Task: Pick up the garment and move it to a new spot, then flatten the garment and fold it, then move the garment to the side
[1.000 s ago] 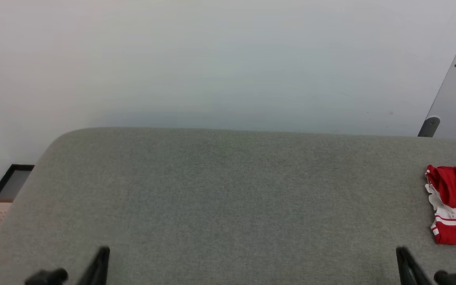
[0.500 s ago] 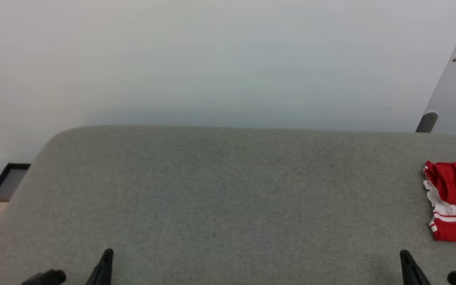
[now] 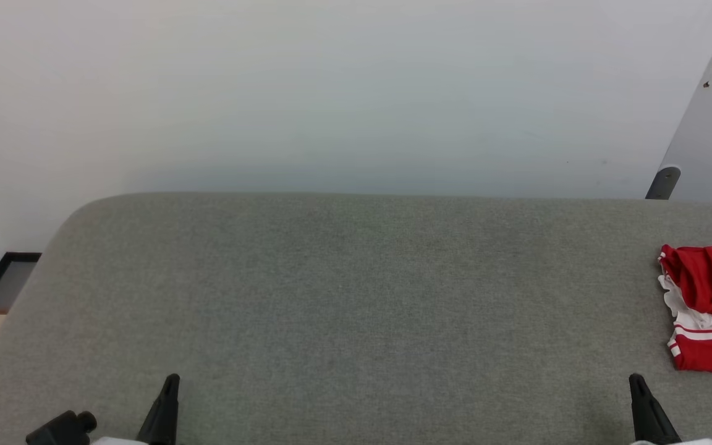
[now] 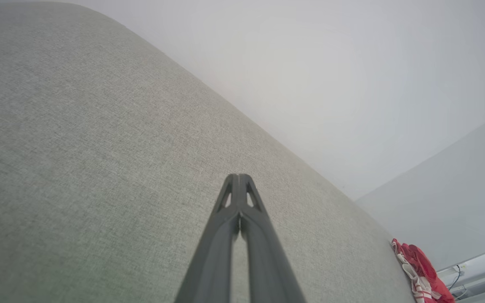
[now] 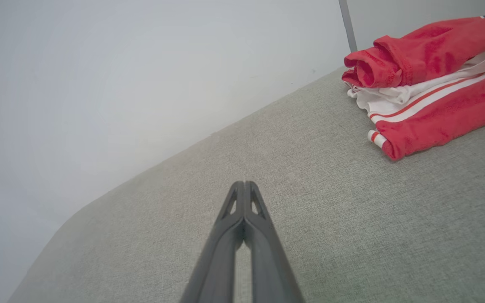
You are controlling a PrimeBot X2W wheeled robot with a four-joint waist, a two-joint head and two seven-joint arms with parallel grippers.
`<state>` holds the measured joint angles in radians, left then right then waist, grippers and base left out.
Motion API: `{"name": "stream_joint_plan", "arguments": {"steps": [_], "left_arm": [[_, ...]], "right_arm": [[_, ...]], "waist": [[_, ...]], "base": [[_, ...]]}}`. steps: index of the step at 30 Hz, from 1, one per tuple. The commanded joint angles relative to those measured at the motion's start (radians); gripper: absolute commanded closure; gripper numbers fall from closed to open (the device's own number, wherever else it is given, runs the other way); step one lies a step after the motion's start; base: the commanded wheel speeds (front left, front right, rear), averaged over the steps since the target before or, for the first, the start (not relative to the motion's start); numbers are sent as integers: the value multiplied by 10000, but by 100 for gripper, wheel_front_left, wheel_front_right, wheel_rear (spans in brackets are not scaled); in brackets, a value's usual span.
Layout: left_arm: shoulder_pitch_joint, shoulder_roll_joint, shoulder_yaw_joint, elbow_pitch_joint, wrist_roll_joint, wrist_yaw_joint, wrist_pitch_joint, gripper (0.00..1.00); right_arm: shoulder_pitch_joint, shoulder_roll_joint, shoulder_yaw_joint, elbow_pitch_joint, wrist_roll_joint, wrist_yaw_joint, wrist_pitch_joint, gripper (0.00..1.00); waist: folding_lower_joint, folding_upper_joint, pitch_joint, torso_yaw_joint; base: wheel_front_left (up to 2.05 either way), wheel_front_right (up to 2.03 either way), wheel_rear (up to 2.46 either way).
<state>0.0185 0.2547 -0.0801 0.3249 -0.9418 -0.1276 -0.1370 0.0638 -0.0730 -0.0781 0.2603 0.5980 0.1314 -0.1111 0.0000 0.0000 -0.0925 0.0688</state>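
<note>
Red garment [image 5: 432, 84]: looks soft, light, apt to unfold. You should pinch all layers at its near edge. Left gripper [image 4: 239, 179], right gripper [image 5: 244, 185]: closed tight, empty.

Bright, soft, even white light fills every view, and the plain pale wall [image 3: 356, 93] shades to a faint grey-green band beyond the tool tips, just above the far edge of the grey woven-fabric bench [image 3: 356, 296]. In the wrist views the wide lens bows that edge into a curve, and the dark long-fingered left tool [image 4: 239, 176] and right tool [image 5: 244, 184] soften toward the frame's bottom, while the weave ahead of their tips is crisp. The folded red-and-white garment [image 5: 427, 84], up and right of the right tool, is sharp and strongly saturated.
</note>
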Motion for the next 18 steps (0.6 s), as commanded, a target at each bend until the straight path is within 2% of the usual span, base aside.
{"name": "stream_joint_plan", "arguments": {"steps": [1, 18], "left_arm": [[-302, 40, 135, -171, -221, -13, 65, 100], [-559, -476, 591, -337, -1830, -20, 674, 100]], "right_arm": [[-345, -5, -39, -156, 333, -3, 67, 100], [-717, 51, -120, -166, 2765, -4, 608, 100]], "waist": [[0, 0, 12, -9], [0, 0, 179, -129]], "base": [[0, 0, 0], [0, 0, 0]]}}
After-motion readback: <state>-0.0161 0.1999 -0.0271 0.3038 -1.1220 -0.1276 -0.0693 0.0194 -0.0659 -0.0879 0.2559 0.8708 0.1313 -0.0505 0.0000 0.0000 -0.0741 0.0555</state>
